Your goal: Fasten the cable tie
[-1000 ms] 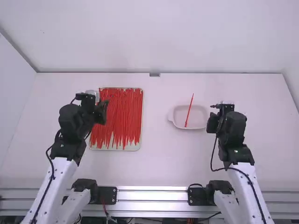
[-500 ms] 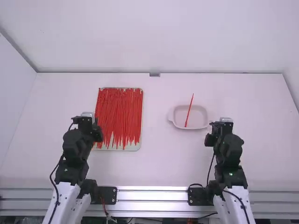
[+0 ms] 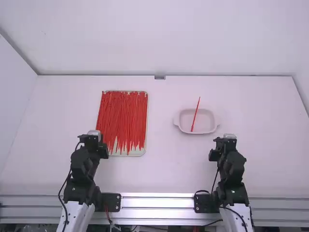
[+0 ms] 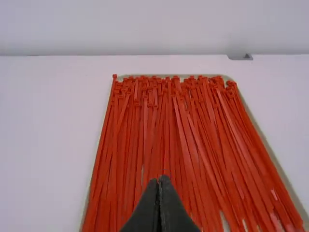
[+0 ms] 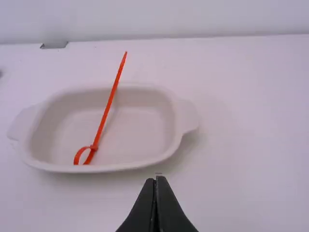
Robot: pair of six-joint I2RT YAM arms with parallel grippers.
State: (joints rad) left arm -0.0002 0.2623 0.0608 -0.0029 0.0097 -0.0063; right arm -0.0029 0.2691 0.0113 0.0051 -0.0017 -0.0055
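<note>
The fastened cable tie (image 5: 104, 113) lies in the white handled dish (image 5: 186, 126). Its small closed loop rests on the dish floor near the left handle, and its long tail leans up and out over the far rim. The tail is too long to lie flat inside, which is probably why it props on the rim. With a closed loop in it, the dish looks like the drop-off place for finished ties.

The right gripper (image 5: 156, 180) sits just to the near side of the dish, low over the white table (image 3: 251, 106). Its fingers are pressed together and hold nothing.

Well apart to the left of the dish lies the tray (image 3: 126, 154) with the stock of loose red cable ties (image 4: 183, 135). They are laid side by side with their heads at the far end, so the thin tails point toward the arms, likely to make pinching up a single strap easier. The left gripper (image 4: 159, 181) is at the near end of that stock, about as far forward as the near side of the dish. Its fingers are also closed and empty.

Both arms are folded low near their bases, on the near side of the dish. I take this as a rest pose, with one tie done.
</note>
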